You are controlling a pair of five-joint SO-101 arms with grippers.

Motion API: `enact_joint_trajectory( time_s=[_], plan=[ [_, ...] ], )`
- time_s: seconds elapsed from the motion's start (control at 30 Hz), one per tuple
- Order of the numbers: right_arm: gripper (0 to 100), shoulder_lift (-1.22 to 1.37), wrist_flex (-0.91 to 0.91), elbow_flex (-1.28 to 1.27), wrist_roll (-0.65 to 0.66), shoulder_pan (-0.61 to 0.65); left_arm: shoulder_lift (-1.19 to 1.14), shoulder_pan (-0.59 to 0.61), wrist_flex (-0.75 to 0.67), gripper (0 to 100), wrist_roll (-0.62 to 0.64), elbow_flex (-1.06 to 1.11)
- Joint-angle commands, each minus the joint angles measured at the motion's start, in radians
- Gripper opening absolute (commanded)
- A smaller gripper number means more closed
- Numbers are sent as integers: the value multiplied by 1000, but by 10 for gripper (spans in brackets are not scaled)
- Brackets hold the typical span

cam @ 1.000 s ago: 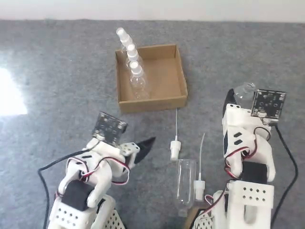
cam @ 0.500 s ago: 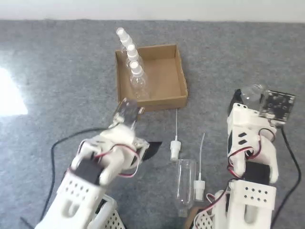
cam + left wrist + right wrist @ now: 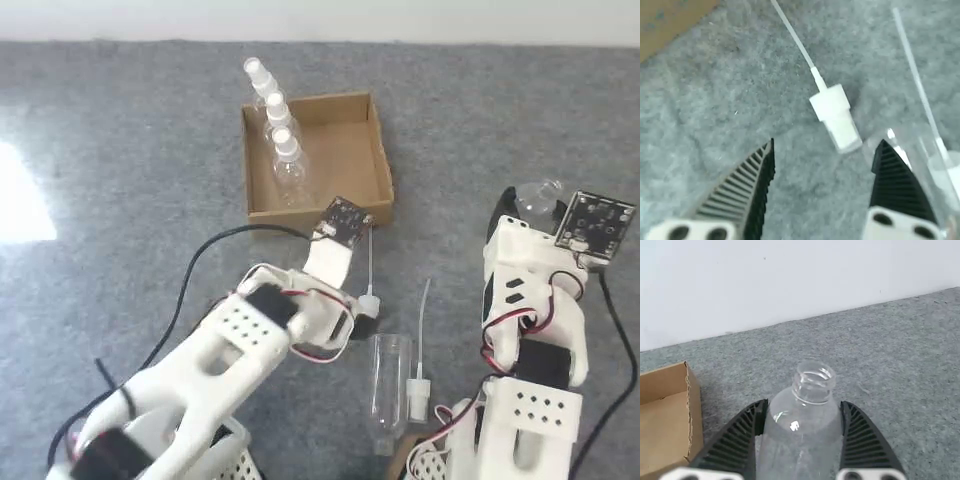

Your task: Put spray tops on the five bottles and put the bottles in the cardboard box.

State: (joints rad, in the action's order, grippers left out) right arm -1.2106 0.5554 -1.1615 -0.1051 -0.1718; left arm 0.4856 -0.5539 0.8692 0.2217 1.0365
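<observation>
A loose white spray top with a long tube lies on the grey carpet in front of the cardboard box. My left gripper hangs open just above it, one finger on each side and neither touching. My right gripper is shut on an uncapped clear bottle, held upright off to the right. Another uncapped bottle lies flat beside a second spray top. Three capped bottles stand along the box's left wall.
The box is roomy on its right side. The second top's thin tube lies close beside the first top. The arms' white bases stand at the near edge. Bare carpet stretches far left and far right.
My left arm has swung forward and to the right from its folded pose, ending over the loose spray top. The right arm drifted slightly right with its bottle.
</observation>
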Motion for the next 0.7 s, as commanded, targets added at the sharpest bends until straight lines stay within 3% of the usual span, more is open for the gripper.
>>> enact_joint_trajectory(
  time_s=[0.0, 0.33, 0.67],
  plan=[
    [69, -19, -27, 12, -6, -15, -89, -9, -40, 294, 25, -127],
    [69, -19, -27, 12, -5, -15, -350, -11, -43, 286, 71, -275],
    [69, -19, -27, 12, -3, -13, -446, -12, 14, 141, 23, -364]
  ],
)
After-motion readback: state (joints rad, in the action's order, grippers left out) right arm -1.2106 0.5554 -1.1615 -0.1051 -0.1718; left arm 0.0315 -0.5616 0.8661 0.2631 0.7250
